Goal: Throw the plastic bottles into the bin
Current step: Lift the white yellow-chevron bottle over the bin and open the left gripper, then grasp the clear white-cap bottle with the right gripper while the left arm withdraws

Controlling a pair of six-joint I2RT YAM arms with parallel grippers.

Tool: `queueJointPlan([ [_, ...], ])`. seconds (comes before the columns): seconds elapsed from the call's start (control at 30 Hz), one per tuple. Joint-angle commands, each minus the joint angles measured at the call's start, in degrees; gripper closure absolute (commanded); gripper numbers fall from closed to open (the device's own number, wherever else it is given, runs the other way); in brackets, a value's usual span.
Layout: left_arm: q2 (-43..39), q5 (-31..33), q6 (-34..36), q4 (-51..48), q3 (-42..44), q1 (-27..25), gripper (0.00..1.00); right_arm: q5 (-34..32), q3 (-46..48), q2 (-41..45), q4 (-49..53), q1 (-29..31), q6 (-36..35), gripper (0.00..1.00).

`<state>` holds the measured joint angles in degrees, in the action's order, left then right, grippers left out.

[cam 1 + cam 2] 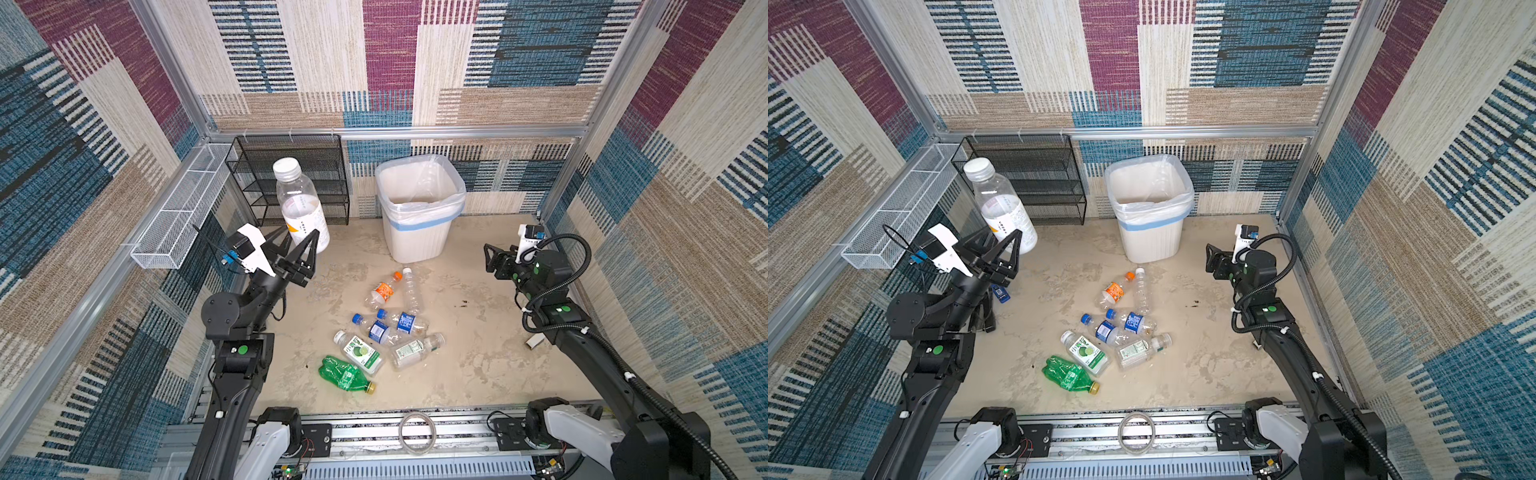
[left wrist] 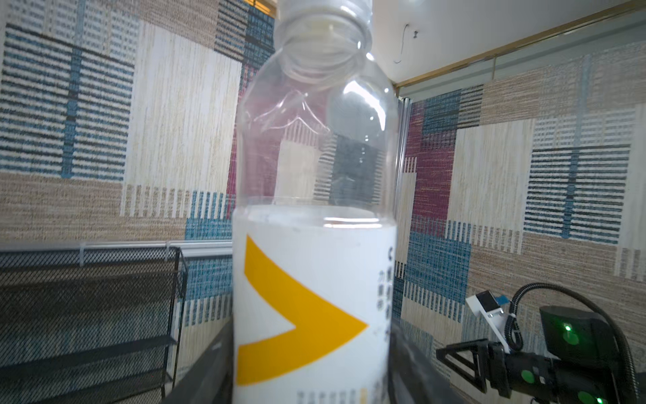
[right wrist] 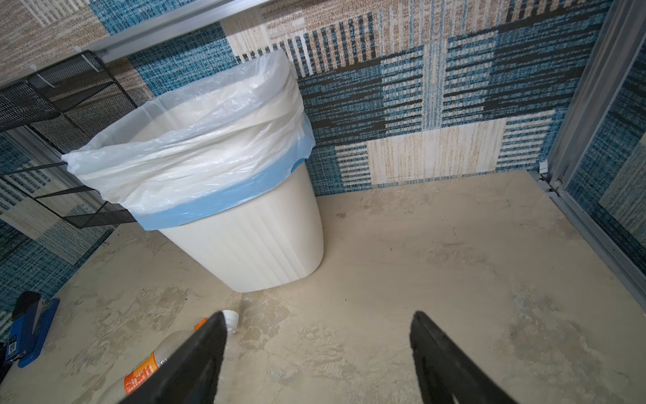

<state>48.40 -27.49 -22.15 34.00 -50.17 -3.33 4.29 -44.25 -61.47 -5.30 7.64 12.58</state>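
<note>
My left tool [image 1: 304, 235] pinched the upright bottle [image 1: 296, 199] low, raised left of the bin [image 1: 419, 243], while my right tool [image 3: 318, 316] hung spread and empty, so I judged it needed carrying over the rim before release.

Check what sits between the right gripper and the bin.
Only bare floor, seen in the right wrist view, between the right gripper and the bin; the orange-label bottle lies off to the side.
</note>
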Motion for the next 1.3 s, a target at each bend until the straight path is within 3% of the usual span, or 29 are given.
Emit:
queueJointPlan([
  [0.0, 9.8, -1.6, -3.5, 5.8, -8.4, -2.7, 0.39, -0.7, 0.0, -0.4, -3.6, 0.0, 1.0, 0.17],
  [0.07, 20.4, -1.2, -1.5, -1.3, -19.9, -7.5, 0.39, -0.1, -0.5, -1.8, -3.7, 0.0, 1.2, 0.17],
  [0.17, 38.3, 2.2, 6.7, -27.0, -46.0, -14.5, 0.38, 3.3, -2.6, -5.0, -2.5, 0.1, 1.9, 0.18],
  [0.27, 53.4, 2.8, 7.0, -44.3, -68.9, -15.8, 0.29, 6.1, -4.7, -7.5, 0.5, 0.5, 1.3, 0.17],
  [0.33, 56.7, 3.7, 6.7, -46.3, -74.0, -15.8, 0.21, 6.0, -4.3, -7.1, 1.7, 0.6, 0.5, 0.16],
  [0.5, 55.6, 7.8, 7.5, -45.8, -73.2, -15.7, 0.05, 5.2, -2.6, -5.3, 3.3, 0.6, -1.1, 0.14],
  [0.7, 54.1, 8.8, 9.5, -49.6, -71.0, -15.5, 0.05, 7.6, -2.2, -5.8, 3.5, 0.6, -0.4, 0.14],
  [0.83, 48.3, 9.9, 10.5, -48.4, -61.9, -14.6, 0.05, 8.6, -2.9, -6.3, 5.5, 1.4, -1.8, 0.15],
  [1.03, 36.4, 10.0, 10.2, -51.3, -46.0, -9.9, 0.05, 9.1, -5.7, -9.8, 12.9, 7.5, -7.3, 0.16],
  [1.27, 25.6, 11.4, 16.3, -59.8, -30.8, -4.8, 0.05, 5.4, -8.2, -17.4, 14.3, 17.1, -4.5, 0.17],
])
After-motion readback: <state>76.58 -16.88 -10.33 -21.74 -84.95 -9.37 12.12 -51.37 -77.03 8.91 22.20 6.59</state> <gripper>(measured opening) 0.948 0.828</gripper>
